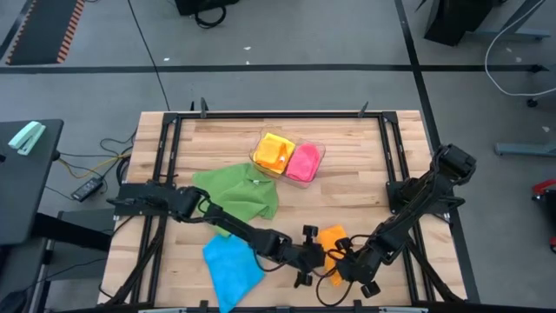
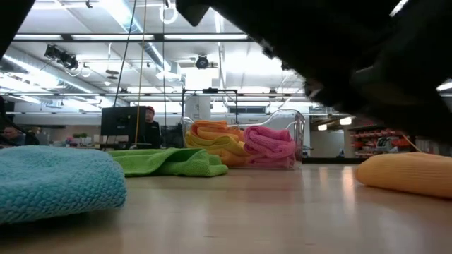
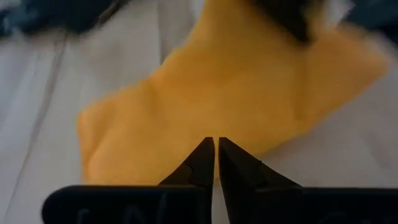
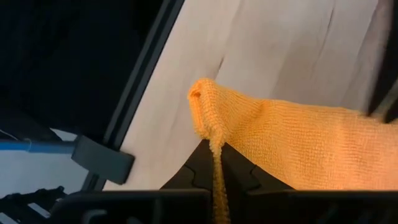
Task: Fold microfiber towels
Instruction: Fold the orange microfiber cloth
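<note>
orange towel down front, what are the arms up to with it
Both arms work on the orange towel at the table's near edge. The right pincer is shut on its edge, a bit of cloth bunched above the fingers. The left pincer is shut, its tips at the towel's other edge. The green towel and blue towel lie loose; pink and yellow ones sit in the clear tray.

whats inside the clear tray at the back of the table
The clear tray holds a folded yellow towel and a folded pink towel, side by side. The low view hints at orange folds on top of the yellow; the tray's floor is covered.
</note>
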### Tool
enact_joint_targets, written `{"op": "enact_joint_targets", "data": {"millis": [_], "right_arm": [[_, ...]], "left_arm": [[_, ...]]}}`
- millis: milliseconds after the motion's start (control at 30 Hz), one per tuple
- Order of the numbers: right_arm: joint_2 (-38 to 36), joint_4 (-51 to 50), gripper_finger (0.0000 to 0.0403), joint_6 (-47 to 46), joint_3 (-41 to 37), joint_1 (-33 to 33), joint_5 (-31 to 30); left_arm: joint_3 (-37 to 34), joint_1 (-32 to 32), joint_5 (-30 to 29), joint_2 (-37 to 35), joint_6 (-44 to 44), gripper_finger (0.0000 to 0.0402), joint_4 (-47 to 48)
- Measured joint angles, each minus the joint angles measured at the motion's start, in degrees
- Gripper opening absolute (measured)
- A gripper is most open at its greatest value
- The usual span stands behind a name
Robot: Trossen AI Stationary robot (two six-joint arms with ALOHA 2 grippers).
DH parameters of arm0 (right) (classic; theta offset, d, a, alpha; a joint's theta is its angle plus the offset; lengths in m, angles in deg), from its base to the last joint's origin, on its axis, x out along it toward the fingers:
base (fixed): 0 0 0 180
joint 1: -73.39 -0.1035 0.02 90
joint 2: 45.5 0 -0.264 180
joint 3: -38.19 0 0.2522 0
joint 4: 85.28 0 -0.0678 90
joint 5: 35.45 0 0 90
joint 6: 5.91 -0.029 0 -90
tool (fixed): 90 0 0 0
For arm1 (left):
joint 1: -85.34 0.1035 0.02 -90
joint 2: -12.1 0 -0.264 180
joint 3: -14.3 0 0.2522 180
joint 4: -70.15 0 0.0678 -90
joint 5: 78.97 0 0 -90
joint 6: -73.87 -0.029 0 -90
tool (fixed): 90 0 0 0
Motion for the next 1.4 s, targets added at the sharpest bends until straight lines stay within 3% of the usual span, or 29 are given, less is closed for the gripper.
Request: {"op": "enact_joint_targets", "data": {"millis": [233,567,933,1200,1400], "right_arm": [[-2.18,-0.23,0.0014,-0.25,0.00,-1.04,-1.89],[-2.52,-0.27,0.0014,0.20,0.00,-1.77,-2.88],[-2.52,-0.53,0.0014,0.88,0.00,-1.63,-3.31],[-2.52,-0.55,0.0014,1.14,0.02,-0.41,-4.80],[-2.52,-0.51,0.0014,0.89,0.02,0.28,-4.87]], "left_arm": [[-0.39,-1.82,-0.37,1.23,-4.93,0.0007,-2.55],[-3.91,-1.03,-0.72,0.40,-6.14,0.0014,-2.52],[-20.48,-0.59,-1.03,-8.24,-4.64,0.0024,-22.21],[-21.24,-0.05,2.36,-6.16,-0.79,0.0030,-32.28],[-21.22,0.03,3.44,-6.17,1.77,0.0033,-32.40]]}}
